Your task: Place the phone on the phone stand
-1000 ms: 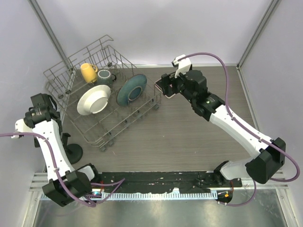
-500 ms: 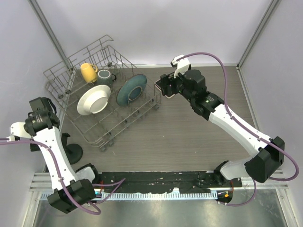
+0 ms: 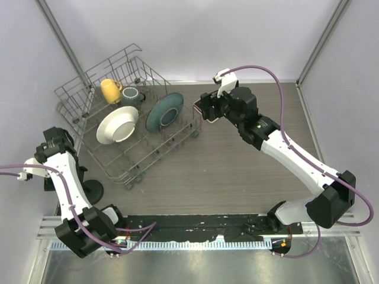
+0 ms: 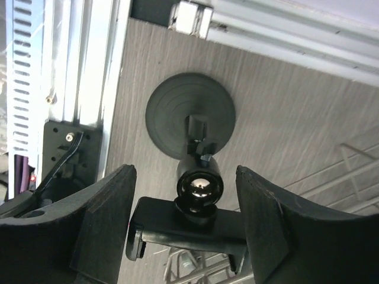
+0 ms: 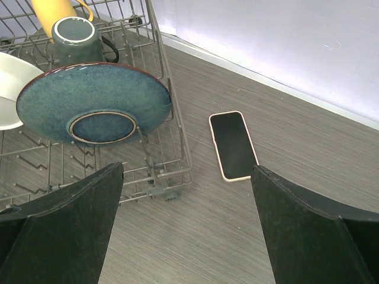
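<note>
The phone (image 5: 233, 145) lies flat on the table, screen up, just right of the dish rack's corner. My right gripper (image 5: 186, 171) is open and empty and hovers above and just short of it. From the top view only a pale sliver of the phone (image 3: 212, 120) shows under the right gripper (image 3: 204, 109). The phone stand (image 3: 90, 190) stands at the near left. In the left wrist view its disc base (image 4: 189, 115) lies below and its clamp head (image 4: 189, 228) sits between the fingers of my open left gripper (image 4: 185, 174), without visible contact.
A grey wire dish rack (image 3: 127, 157) fills the back left, holding a yellow mug (image 3: 110, 90), a dark mug (image 3: 131, 94), a white bowl (image 3: 117, 125) and a blue plate (image 3: 164, 112). The rack's corner (image 5: 172, 177) is close to the phone. A metal rail (image 4: 71, 89) runs beside the stand.
My left arm has swung toward the near edge, bringing its gripper over the phone stand. The right arm and the phone have hardly moved.
</note>
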